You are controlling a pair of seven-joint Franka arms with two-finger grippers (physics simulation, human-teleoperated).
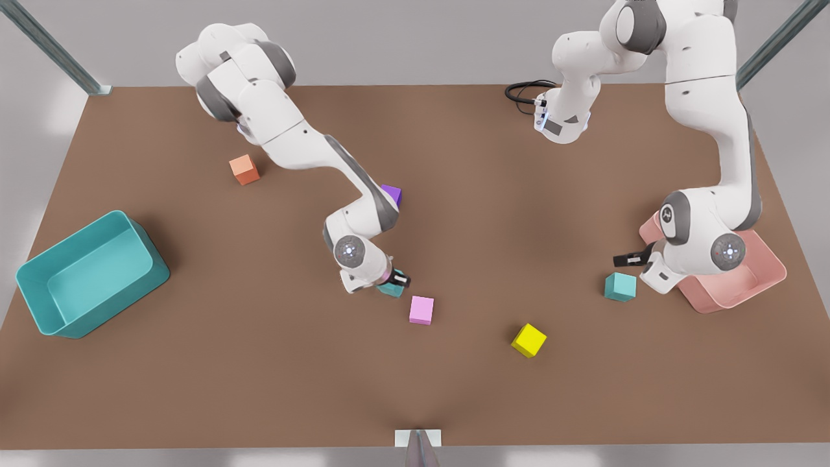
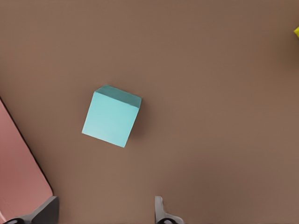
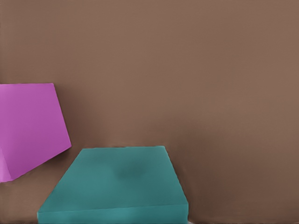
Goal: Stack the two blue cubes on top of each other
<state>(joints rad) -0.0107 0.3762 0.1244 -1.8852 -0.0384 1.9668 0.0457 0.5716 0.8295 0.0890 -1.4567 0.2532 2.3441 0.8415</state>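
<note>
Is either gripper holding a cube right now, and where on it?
Left gripper: open, holding nothing. Right gripper sits low over a blue cube; hold cannot be told.

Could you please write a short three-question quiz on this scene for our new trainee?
1. True or false: the two blue cubes are already stacked.
2. Which gripper is down at a blue cube beside the pink cube? A) left B) right
3. Fill in: the other blue cube sits on the table next to the ____ bin.

Key
1. False: both are on the table, far apart.
2. B: the right gripper is at that blue cube; the left gripper, fingers open, is near the other.
3. Pink bin.
</note>
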